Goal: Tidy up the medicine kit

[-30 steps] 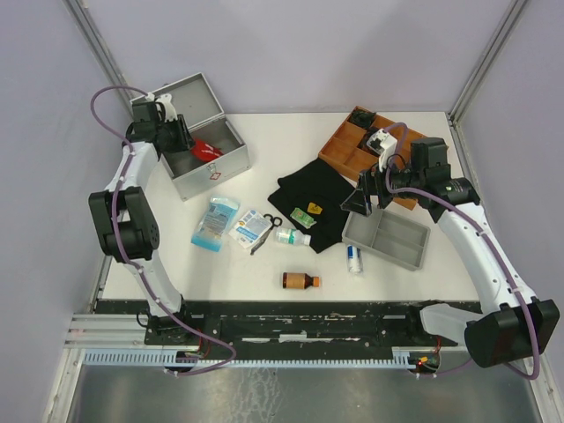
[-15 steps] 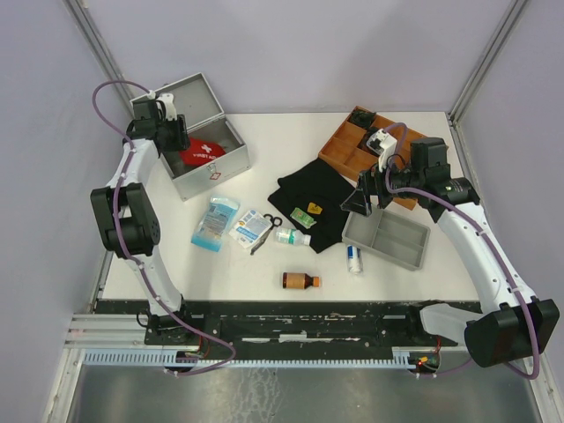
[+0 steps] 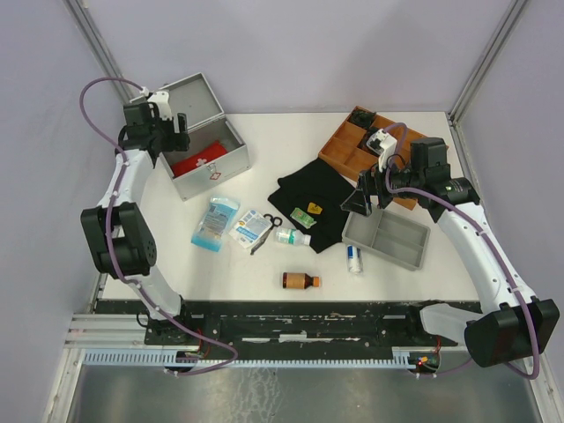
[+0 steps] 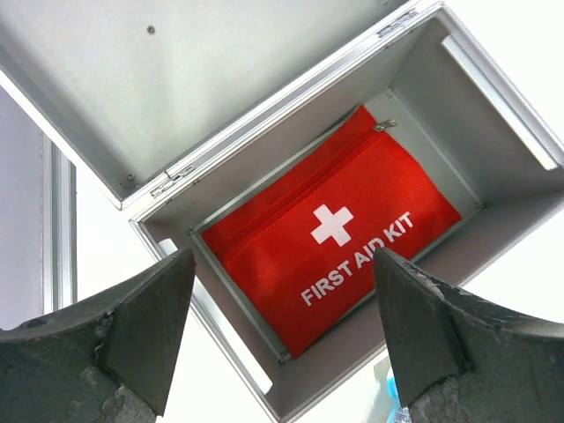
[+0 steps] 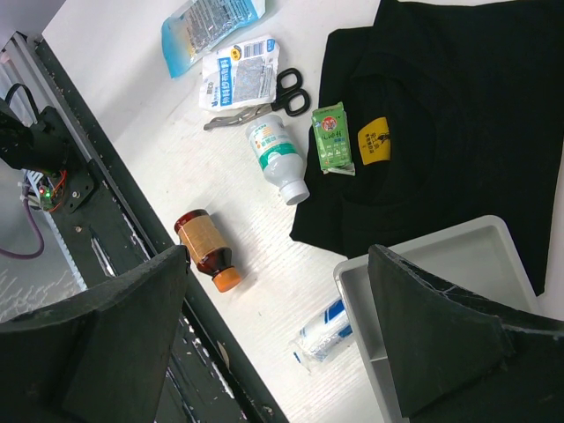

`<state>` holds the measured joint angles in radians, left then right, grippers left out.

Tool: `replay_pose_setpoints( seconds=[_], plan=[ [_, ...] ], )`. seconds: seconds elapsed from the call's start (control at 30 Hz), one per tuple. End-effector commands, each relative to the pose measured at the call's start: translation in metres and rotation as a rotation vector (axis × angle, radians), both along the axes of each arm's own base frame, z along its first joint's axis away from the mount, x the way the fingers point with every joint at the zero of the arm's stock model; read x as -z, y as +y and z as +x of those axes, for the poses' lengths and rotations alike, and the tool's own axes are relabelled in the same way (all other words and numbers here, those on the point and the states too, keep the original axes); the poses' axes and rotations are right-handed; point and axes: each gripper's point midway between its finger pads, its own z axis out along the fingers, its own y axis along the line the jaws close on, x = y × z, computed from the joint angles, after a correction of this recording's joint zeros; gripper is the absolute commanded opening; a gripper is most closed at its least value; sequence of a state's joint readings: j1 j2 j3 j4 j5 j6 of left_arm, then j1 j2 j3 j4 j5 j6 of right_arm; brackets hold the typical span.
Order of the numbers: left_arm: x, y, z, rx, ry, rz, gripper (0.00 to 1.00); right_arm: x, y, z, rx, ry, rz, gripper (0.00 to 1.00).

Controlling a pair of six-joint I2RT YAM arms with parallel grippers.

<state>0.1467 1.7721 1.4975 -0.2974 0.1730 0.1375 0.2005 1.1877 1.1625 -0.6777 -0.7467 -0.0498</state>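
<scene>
The medicine kit is a silver-grey metal case at the back left, with its lid open. A red "FIRST AID KIT" pouch lies flat inside it. In the left wrist view the pouch fills the floor of the case. My left gripper hangs above the case's left end, open and empty. My right gripper is open and empty, held above the table near the grey divided tray.
A black cloth carries green and yellow sachets. Loose on the table are a brown bottle, a white bottle, a blue-white tube, scissors and two packets. A wooden organiser stands at the back right.
My left gripper has let go of the red pouch, which now lies flat in the case, and has drawn back up and to the left. The right arm has not moved.
</scene>
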Motion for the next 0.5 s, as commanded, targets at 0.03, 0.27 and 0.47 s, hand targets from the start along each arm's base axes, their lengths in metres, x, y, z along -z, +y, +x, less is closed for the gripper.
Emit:
replay_pose_setpoints(
  seconds=[0.03,0.27,0.47],
  plan=[
    [-0.028,-0.026,-0.008,0.181,-0.101,0.012,0.90,-0.005,-0.002,0.003,0.004,-0.034,-0.006,0.91],
    [0.005,-0.064,-0.025,0.375,-0.026,-0.042,1.00,-0.003,-0.002,0.004,0.006,-0.029,-0.012,0.91],
    [0.039,-0.086,-0.027,0.459,0.045,-0.005,1.00,-0.003,-0.003,0.004,0.007,-0.030,-0.013,0.91]
  ],
)
